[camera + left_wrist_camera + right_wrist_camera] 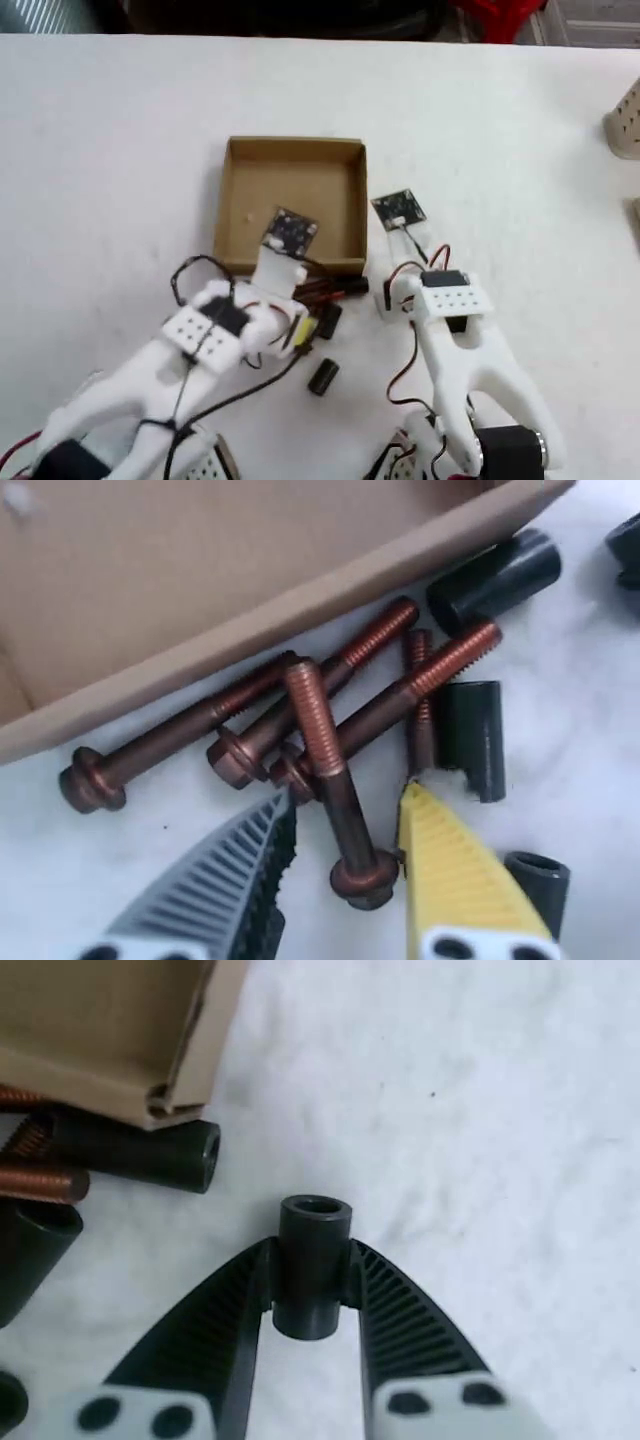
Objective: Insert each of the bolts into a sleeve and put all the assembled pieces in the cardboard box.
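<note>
Several copper bolts (300,720) lie in a heap on the white table against the outer front wall of the cardboard box (240,200). My left gripper (347,800) is open, its grey finger (240,880) and yellow finger (450,880) on either side of one bolt (335,790) whose head points toward the wrist. Black sleeves (470,735) lie beside the heap. My right gripper (313,1260) is shut on an upright black sleeve (312,1235) just right of the box's front corner (170,1100). In the high view the left gripper (305,332) and right gripper (385,298) flank the bolts (330,290).
A loose sleeve (322,377) lies on the table between the two arms. Another sleeve (150,1145) lies on its side by the box corner. A beige pegged block (625,120) stands at the far right edge. Open table (120,150) stretches left of and behind the box.
</note>
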